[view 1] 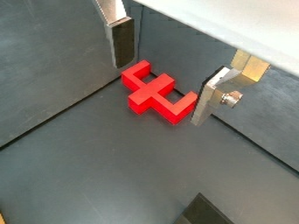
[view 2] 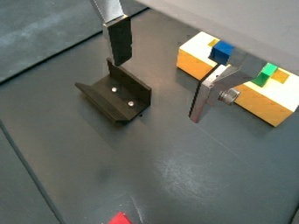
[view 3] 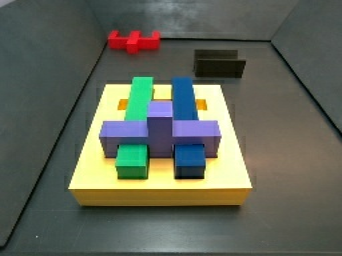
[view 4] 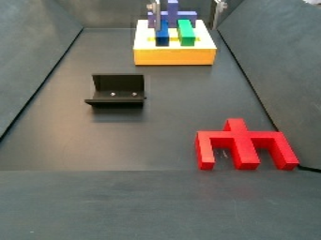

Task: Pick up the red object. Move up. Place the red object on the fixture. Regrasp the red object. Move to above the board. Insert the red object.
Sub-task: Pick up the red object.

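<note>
The gripper (view 1: 163, 74) hangs above the floor with fingers spread, holding nothing. One red object (view 1: 156, 91) lies flat on the floor below and between the fingers, its long bar roughly crossing the gap between them. One fixture (view 4: 118, 90) and one board (view 4: 175, 52) stand well apart from it.

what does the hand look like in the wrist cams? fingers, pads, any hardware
In both wrist views the hand has two flat silver metal plate fingers with dark pads on their inner faces. One finger carries a small round silver bolt or knob on its side. No cables or markings are visible.
</note>
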### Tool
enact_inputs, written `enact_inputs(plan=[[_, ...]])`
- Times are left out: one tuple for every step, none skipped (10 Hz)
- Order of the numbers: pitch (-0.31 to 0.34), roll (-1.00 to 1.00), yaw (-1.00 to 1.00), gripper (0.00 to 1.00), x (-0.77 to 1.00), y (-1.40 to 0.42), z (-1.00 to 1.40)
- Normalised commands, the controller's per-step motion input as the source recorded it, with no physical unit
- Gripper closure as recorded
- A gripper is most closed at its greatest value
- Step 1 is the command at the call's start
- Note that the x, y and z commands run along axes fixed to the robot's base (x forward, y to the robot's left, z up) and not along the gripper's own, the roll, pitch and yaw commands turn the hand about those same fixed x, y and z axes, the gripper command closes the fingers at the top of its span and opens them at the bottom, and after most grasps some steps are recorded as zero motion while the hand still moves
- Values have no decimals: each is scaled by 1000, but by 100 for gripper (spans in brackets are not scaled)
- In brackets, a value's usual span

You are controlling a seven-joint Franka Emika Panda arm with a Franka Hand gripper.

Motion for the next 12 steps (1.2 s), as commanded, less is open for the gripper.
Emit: enact_inputs(plan=[[-157,-213,-34,0,-220,151,-560],[-161,-136,-123,0,-429,574,-749],[-140,-94,-126,0,-471,691,-803],[-134,-101,-66,0,-483,714,-817],[-139,-116,-26,0,-451,714,-797],[-147,-130,0,0,-374,620,-797],[-197,-79,0,0,-449,500,-811],[-221,-87,0,0,-463,203,-789],[-171,-54,0,0,-243,0,-843],[-156,-113,-69,0,-400,-149,-734],[-193,-100,-51,0,-440,-89,-729],[-217,-86,-74,0,-260,-34,-746]])
